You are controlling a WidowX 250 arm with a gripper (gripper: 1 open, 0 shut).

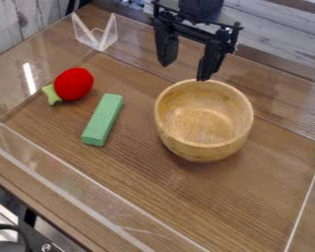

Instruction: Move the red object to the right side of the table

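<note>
3 things rest on the wood-grain table inside its clear acrylic walls. Nearest, at center right, sits an empty wooden bowl; left of it lies a green block. Farther left, mid-frame, the red toy fruit lies untouched with its green stem toward the frame's left edge. At the upper center the gripper hangs released, fingers spread, behind the bowl and well apart from the fruit, likely not yet started toward it.

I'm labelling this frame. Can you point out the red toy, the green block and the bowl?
red toy (75, 84), camera view, middle of its red body
green block (102, 119), camera view, centre of its top face
bowl (242, 120), camera view, right rim
</note>
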